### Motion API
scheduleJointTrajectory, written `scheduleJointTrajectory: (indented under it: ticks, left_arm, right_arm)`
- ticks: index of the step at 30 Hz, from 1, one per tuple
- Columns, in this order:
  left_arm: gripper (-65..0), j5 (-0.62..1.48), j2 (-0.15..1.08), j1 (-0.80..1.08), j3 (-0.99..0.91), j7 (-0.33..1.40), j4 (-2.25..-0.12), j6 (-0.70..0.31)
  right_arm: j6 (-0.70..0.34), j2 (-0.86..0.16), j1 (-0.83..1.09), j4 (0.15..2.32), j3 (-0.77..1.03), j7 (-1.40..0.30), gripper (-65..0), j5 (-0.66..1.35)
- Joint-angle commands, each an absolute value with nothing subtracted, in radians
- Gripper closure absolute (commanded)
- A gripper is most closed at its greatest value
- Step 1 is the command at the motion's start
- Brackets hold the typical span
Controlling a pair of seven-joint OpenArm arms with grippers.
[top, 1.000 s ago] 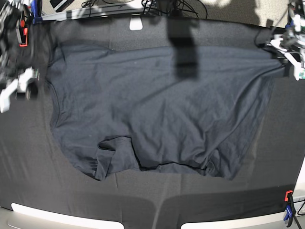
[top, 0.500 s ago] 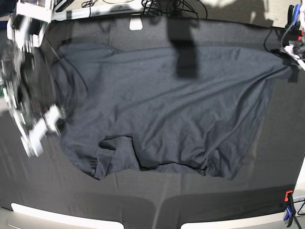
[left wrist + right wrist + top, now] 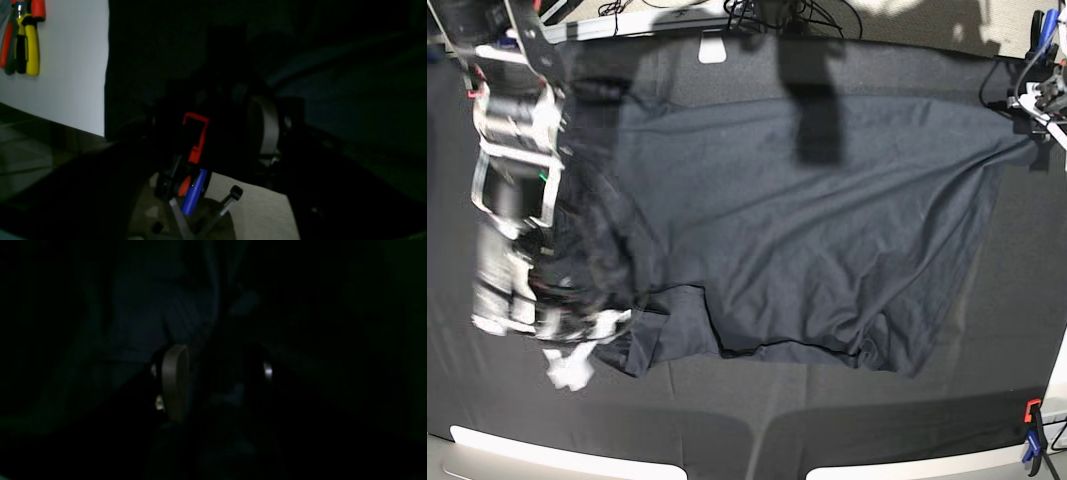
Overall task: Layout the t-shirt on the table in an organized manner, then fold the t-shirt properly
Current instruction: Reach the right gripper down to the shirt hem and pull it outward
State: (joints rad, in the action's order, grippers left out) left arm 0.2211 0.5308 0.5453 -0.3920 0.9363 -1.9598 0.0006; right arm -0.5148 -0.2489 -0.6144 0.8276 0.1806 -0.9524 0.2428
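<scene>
Charcoal-grey t-shirt (image 3: 797, 220) lies spread over the middle of the table (image 3: 727, 425), which is under a black cloth, and it's still pretty rumpled along the near hem. The right arm (image 3: 512, 170) is motion-blurred and reaches down over the shirt's edge on the side away from the red-and-blue clamp (image 3: 1032, 440); its gripper (image 3: 567, 345) sits low at that near corner of the shirt, jaws apart in the very dark wrist view, nothing clearly pinched. The left gripper (image 3: 230, 133) is off at the far corner beyond the shirt, next to another red clamp (image 3: 196, 136); jaws look apart there, empty as far as I can tell.
</scene>
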Motion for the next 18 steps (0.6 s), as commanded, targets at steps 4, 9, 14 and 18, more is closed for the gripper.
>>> scheduleJointTrajectory:
  ticks: [4,9,14,18]
  left_arm:
    - [-30.9,0.214,0.546,0.546,-0.4,0.917,-1.977,0.014]
    - [-30.9,0.214,0.546,0.546,-0.4,0.915,-1.977,0.014]
    - [-30.9,0.214,0.546,0.546,-0.4,0.916,-1.976,0.014]
    - [-30.9,0.214,0.545,0.546,-0.4,0.916,-1.976,0.014]
  right_arm:
    - [-0.497,-0.23,-0.668,0.755,0.182,-0.867,-26.3,0.209]
    - [-0.497,-0.186,-0.667,0.743,0.182,-0.847,-15.4,0.196]
    - [-0.497,-0.147,-0.67,0.743,0.182,-0.705,0.0,0.152]
    - [-0.496,-0.141,-0.717,0.743,0.182,-0.519,0.0,0.13]
